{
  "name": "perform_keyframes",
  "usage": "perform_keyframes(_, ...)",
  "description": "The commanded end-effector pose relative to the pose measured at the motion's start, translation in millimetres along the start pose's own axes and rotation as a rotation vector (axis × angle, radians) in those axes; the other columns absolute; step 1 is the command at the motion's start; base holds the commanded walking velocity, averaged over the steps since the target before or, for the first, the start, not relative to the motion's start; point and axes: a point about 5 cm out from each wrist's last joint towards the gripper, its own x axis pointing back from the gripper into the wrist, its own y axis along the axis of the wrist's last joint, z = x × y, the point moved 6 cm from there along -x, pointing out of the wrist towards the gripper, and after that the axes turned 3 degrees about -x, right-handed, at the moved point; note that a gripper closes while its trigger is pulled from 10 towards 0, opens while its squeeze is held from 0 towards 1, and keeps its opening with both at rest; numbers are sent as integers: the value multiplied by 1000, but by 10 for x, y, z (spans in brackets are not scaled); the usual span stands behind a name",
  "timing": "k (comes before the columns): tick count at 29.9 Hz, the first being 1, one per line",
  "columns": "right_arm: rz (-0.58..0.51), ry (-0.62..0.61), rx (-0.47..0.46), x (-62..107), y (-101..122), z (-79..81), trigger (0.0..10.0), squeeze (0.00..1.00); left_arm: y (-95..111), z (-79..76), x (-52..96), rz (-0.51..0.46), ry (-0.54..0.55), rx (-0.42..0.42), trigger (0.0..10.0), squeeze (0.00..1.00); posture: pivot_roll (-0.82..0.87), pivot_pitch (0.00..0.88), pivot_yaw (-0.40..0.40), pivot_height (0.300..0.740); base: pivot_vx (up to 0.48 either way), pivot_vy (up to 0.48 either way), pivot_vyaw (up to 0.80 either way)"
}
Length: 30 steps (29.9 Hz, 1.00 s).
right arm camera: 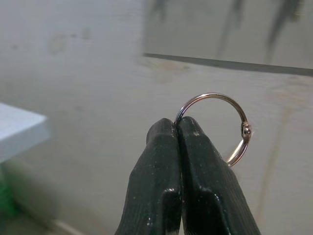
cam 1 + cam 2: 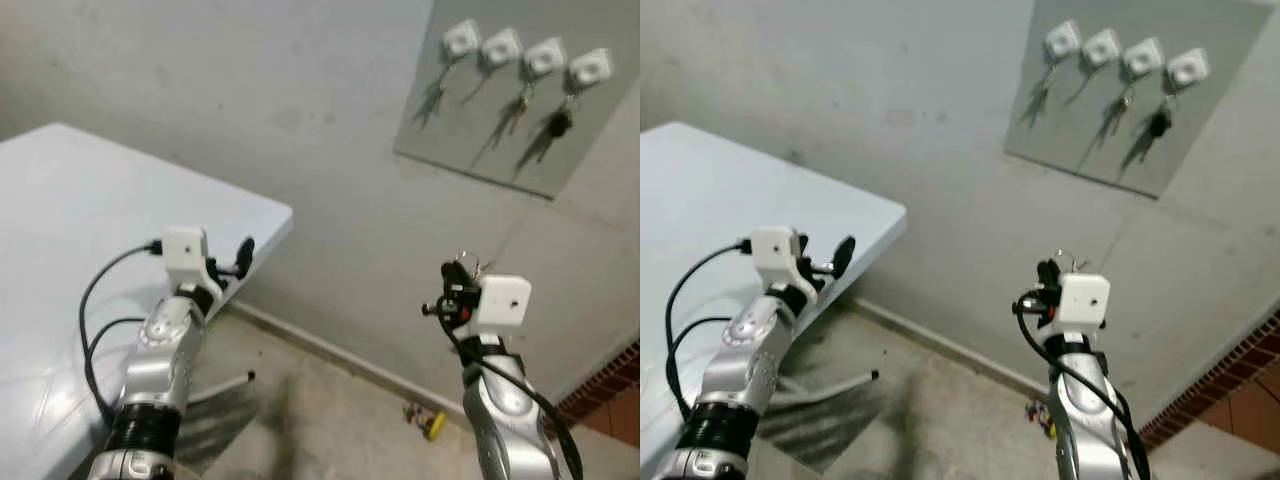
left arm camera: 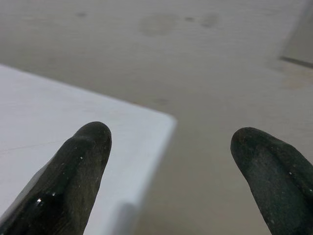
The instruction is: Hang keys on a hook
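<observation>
While silver split key ring (image 1: 215,128) is pinched between shut right gripper (image 1: 178,128) fingers, grey wall board (image 2: 480,150) with white hooks (image 2: 545,57) lies above, ahead; left gripper (image 3: 171,147), wide open, empty, held farther off.

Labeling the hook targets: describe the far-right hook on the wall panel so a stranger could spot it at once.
High on the grey wall, right of the white table, hangs a flat grey panel carrying four white square hooks in a row. Take the hook at the right end, nearest the panel's right edge. Unlike its neighbours, its keys include a dark black fob.
</observation>
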Motion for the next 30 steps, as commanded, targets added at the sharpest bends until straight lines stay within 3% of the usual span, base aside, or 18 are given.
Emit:
perform_keyframes(1,-12,-23,10,2,54,-89,10000,0,9,-127,-31,-1,-31,-3,10000,0,-24,0,-55,711,289,0,0)
perform_keyframes(30,1,-12,8,25,35,-69,10000,0,14,-133,-25,-2,-24,16,10000,0,-22,0,-60,711,320,0,0)
